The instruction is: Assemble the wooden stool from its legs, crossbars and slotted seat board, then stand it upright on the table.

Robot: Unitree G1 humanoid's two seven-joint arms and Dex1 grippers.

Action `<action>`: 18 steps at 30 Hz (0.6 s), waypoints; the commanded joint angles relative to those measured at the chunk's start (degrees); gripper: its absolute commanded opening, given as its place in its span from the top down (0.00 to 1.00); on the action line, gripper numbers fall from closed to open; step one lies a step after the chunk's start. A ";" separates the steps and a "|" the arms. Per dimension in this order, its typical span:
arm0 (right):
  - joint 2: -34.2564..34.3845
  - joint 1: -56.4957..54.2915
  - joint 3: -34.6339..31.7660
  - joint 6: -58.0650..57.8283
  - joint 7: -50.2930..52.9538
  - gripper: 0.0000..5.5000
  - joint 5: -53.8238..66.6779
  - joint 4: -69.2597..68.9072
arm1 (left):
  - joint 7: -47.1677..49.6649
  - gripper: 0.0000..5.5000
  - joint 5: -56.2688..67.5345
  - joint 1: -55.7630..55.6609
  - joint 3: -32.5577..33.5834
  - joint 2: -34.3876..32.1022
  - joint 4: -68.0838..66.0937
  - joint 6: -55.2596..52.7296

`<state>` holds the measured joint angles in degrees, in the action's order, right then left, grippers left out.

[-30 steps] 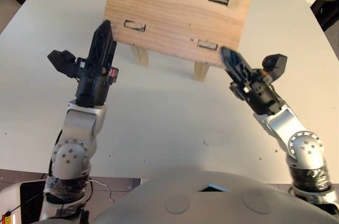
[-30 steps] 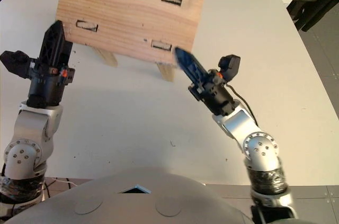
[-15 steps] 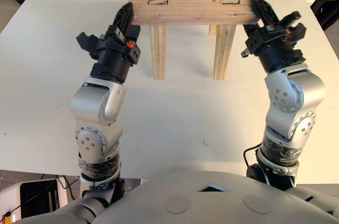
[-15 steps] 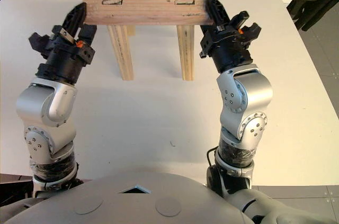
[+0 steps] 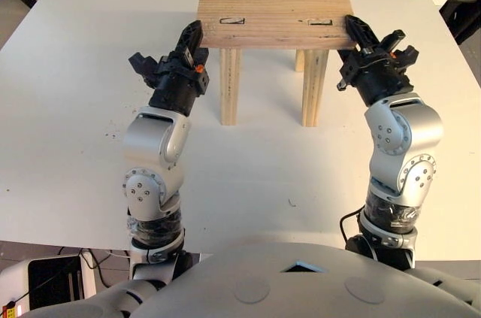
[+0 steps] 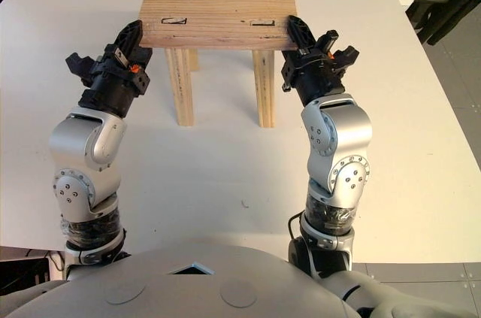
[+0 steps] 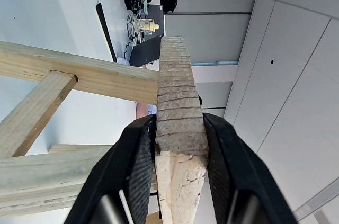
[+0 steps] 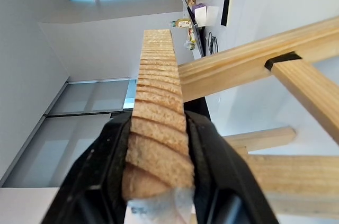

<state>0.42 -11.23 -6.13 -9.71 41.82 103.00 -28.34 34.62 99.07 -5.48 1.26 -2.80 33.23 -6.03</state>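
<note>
Gripping stool [image 5: 272,23] from both sides. My left gripper [image 5: 194,34] clamping left edge of slotted seat board [image 6: 218,10], my right gripper [image 5: 355,31] clamping right edge. Fingers [image 7: 139,155] pressing on both faces of board. Stool standing upright, legs [image 5: 229,85] resting on white table [image 5: 68,107], toward far middle.

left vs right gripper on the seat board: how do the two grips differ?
The left gripper clamps the left edge of the seat board; the right gripper clamps its right edge. The left gripper angles in toward the robot's right and the right gripper toward its left, a mirrored pose. Shared: both have their jaws shut across the board's thickness, near its front corners.
</note>
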 commanded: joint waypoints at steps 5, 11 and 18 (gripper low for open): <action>-0.03 2.49 -2.82 -0.74 -1.92 0.58 -6.81 3.05 | -5.11 0.58 -4.53 3.09 4.52 1.09 0.02 -1.23; -0.72 2.84 -6.69 0.05 -3.41 0.40 -12.69 3.69 | -6.04 0.41 -7.03 3.40 8.29 0.05 0.60 -1.60; -1.00 3.68 -7.77 -1.80 -6.78 0.40 -16.35 2.39 | -6.81 0.26 -14.41 4.44 10.76 -2.13 -3.54 -3.62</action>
<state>-0.36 -9.60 -13.61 -10.80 34.38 88.70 -27.09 28.57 87.39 -1.00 11.95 -4.13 30.96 -8.33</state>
